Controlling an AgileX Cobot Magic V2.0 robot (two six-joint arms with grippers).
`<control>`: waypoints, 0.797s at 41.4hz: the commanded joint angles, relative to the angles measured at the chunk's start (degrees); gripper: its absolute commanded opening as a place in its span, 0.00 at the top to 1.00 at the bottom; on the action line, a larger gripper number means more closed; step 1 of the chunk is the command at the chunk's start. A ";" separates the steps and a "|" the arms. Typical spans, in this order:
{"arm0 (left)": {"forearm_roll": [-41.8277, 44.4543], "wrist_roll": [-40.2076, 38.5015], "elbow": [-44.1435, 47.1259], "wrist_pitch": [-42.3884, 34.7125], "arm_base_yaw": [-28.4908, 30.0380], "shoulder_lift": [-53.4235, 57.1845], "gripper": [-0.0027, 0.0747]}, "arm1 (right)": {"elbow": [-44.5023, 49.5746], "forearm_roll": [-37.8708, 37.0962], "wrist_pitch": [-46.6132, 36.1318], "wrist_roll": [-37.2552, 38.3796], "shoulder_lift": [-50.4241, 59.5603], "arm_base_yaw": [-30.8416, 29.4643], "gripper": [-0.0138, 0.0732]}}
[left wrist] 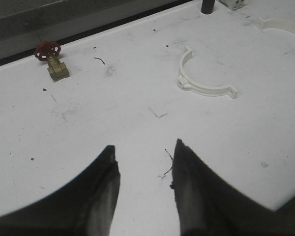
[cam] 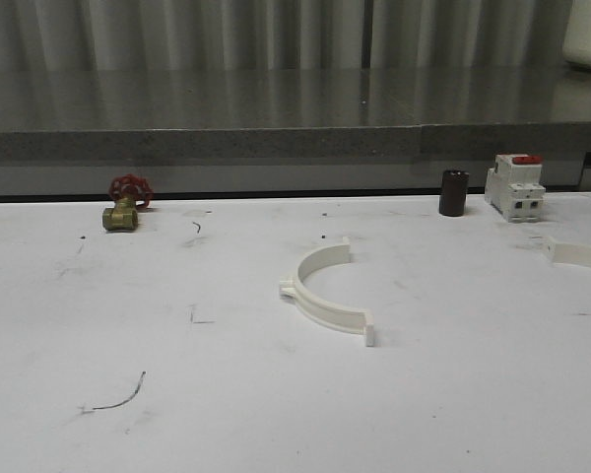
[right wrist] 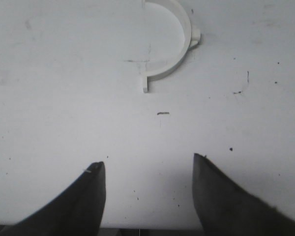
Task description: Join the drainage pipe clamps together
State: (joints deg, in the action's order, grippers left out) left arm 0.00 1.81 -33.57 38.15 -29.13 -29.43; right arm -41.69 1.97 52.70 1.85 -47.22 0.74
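On my white table (cam: 227, 414) I count two off-white plastic half-ring pipe clamps, one (cam: 327, 294) near the middle and one (cam: 579, 253) off to its right, one brass valve with a red handwheel (cam: 125, 203), one white boxy breaker with a red top (cam: 515, 186), and one dark cylinder (cam: 454, 192).

White table (cam: 276, 414), scuffed, dotted with dark specks. Brass valve with red handwheel (cam: 125, 203) at far-left edge of table, also seen from left wrist (left wrist: 50, 60). Dark brown cylinder (cam: 453, 192) upright, well right of valve, along same far edge. White boxy breaker with red top (cam: 515, 186) just right of cylinder, not touching. Thin dark curved scrap (cam: 118, 396) well nearer than valve. Grey ledge (cam: 197, 143) behind valve.
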 commanded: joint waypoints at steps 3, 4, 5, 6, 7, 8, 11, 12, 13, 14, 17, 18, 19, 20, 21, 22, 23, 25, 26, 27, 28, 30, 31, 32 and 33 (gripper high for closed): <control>-0.81 0.02 -1.48 -4.85 0.09 -0.21 0.63 | -4.17 -1.02 0.18 -0.74 -3.41 -0.29 0.35; -0.81 0.02 -1.48 -4.88 0.09 -0.21 0.63 | -4.84 -1.02 0.24 -0.74 -4.40 -0.29 0.35; -0.81 0.02 -1.48 -4.99 0.09 -0.21 0.63 | -5.34 -1.02 0.24 -0.74 -5.53 -0.29 0.35; -0.81 0.02 -1.48 -4.99 0.09 -0.21 0.63 | -5.91 -1.14 0.19 -0.74 -7.19 -0.44 0.35; -0.81 0.02 -1.48 -4.99 0.09 -0.21 0.63 | -6.70 -1.14 0.19 -0.74 -8.11 -0.45 0.35; -0.81 0.02 -1.48 -4.99 0.09 -0.21 0.63 | -7.39 -1.22 0.19 -0.74 -9.99 -0.45 0.35; -0.81 0.02 -1.48 -4.99 0.09 -0.21 0.63 | -9.93 -1.97 -0.01 -0.79 -14.84 -1.10 0.35; -0.81 0.02 -1.48 -4.99 0.09 -0.21 0.63 | -11.10 -1.97 -0.18 -0.79 -16.86 -1.48 0.35; -0.81 0.02 -1.48 -4.99 0.09 -0.21 0.63 | -11.99 -1.97 -0.41 -0.85 -17.87 -1.62 0.35; -0.81 0.02 -1.48 -4.99 0.09 -0.21 0.63 | -12.90 -1.97 -0.61 -0.91 -19.88 -1.92 0.35; -0.81 0.02 -1.48 -4.99 0.09 -0.21 0.63 | -15.97 -1.97 -1.00 -1.37 -24.70 -3.09 0.35; -0.81 0.02 -1.48 -4.99 0.09 -0.21 0.63 | -16.89 -1.97 -0.99 -1.85 -26.09 -3.56 0.35; -0.81 0.02 -1.48 -4.99 0.09 -0.21 0.63 | -18.13 -1.97 -0.99 -1.85 -27.92 -4.22 0.35; -0.81 0.02 -1.48 -4.99 0.09 -0.21 0.63 | -18.96 -1.97 -0.99 -2.36 -29.28 -4.73 0.35; -0.81 0.02 -1.48 -4.99 0.09 -0.21 0.63 | -19.80 -1.97 -1.01 -2.93 -30.61 -5.21 0.35; -0.81 0.02 -1.48 -4.99 0.09 -0.21 0.63 | -20.87 -1.97 -1.06 -3.83 -31.92 -5.65 0.35; -0.81 0.02 -1.48 -4.99 0.09 -0.21 0.63 | -21.64 -1.97 -1.19 -4.25 -33.67 -6.12 0.35; -0.81 0.02 -1.48 -4.99 0.09 -0.21 0.63 | -23.54 -1.97 -1.13 -4.95 -36.22 -6.59 0.35; -0.81 0.02 -1.48 -4.99 0.09 -0.21 0.63 | -24.36 -1.97 -1.13 -5.20 -37.86 -6.83 0.35; -0.81 0.02 -1.48 -4.99 0.09 -0.21 0.63 | -25.11 -1.97 -1.13 -5.45 -39.05 -7.05 0.35; -0.81 0.02 -1.48 -4.99 0.09 -0.21 0.63 | -26.10 -1.97 -1.18 -5.92 -40.20 -7.18 0.35; -0.81 0.02 -1.48 -4.99 0.09 -0.21 0.63 | -27.59 -1.33 -1.12 -6.63 -42.79 -7.43 0.35; -0.81 0.02 -1.48 -4.99 0.09 -0.21 0.63 | -28.30 -1.12 -1.12 -7.05 -43.87 -7.54 0.35; -0.81 0.02 -1.48 -4.99 0.09 -0.21 0.63 | -29.22 -0.88 -1.19 -7.48 -45.18 -7.72 0.35; -0.81 0.02 -1.48 -4.99 0.09 -0.21 0.63 | -29.87 -0.74 -1.26 -7.76 -46.14 -7.78 0.35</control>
State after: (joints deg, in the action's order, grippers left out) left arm -0.39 1.90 -33.48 37.82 -29.13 -29.43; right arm -67.62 0.53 53.00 -3.91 -91.93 -6.40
